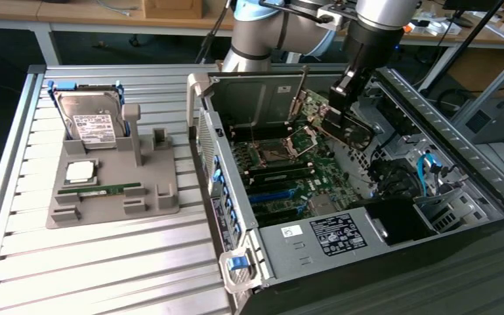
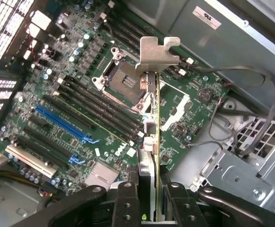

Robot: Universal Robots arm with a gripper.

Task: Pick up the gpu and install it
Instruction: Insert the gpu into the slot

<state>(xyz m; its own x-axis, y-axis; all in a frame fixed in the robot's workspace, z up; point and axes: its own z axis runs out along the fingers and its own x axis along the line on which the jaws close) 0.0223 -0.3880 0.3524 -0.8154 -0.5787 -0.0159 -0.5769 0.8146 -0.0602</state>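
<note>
The gpu (image 1: 344, 125) hangs inside the open computer case (image 1: 234, 216), tilted above the green motherboard (image 1: 296, 170). My gripper (image 1: 346, 84) comes down from above and is shut on the card's upper end. In the wrist view the gpu (image 2: 152, 109) shows edge-on, its silver end bracket (image 2: 157, 54) farthest from me and its near end clamped between my gripper (image 2: 149, 191) and its black fingers (image 2: 127, 196). Under the card lie the motherboard (image 2: 80, 104), the empty processor socket (image 2: 120, 78) and the blue expansion slots (image 2: 64, 124). The card is clear of the board and touches no slot.
On the exterior view's left a grey fixture (image 1: 86, 203) carries a silver hard drive (image 1: 90, 121), a processor chip (image 1: 79, 172) and a memory stick (image 1: 103, 189). The power supply (image 1: 340, 233), drive cage (image 2: 241, 175) and loose cables (image 2: 265, 109) crowd the case around the board.
</note>
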